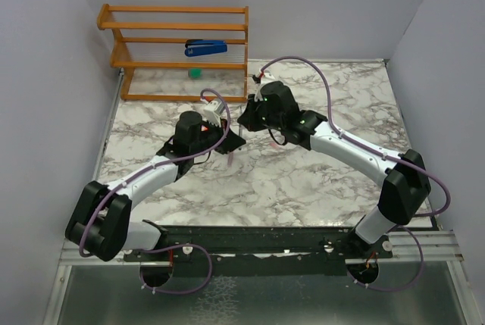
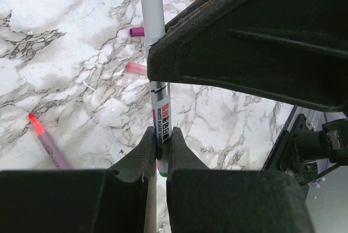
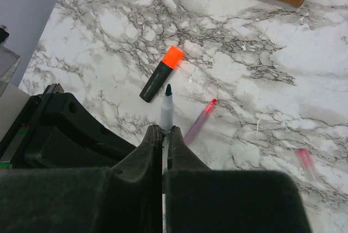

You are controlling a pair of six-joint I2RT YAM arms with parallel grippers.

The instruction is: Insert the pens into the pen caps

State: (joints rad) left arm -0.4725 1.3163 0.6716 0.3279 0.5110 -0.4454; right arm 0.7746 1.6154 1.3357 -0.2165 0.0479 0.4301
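Note:
Both grippers are shut on the same thin grey pen. My left gripper (image 2: 161, 135) grips its printed barrel (image 2: 161, 108) near the green end. My right gripper (image 3: 165, 131) grips it behind the bare dark tip (image 3: 167, 108). In the top view the two grippers (image 1: 227, 134) (image 1: 246, 117) meet above mid-table. The pink pen (image 3: 199, 121) lies on the marble, uncapped with a red tip; it also shows in the left wrist view (image 2: 48, 142). The black marker (image 3: 154, 82) lies with the orange cap (image 3: 173, 56) on it. The purple cap (image 2: 136, 31) and pink cap (image 2: 136, 68) lie loose.
A wooden rack (image 1: 178, 52) stands at the back left, holding a blue stapler-like object (image 1: 205, 47) and a small green object (image 1: 195, 73). Grey walls close in the left, back and right sides. The right gripper's black body (image 2: 255, 43) fills the left wrist view's upper right.

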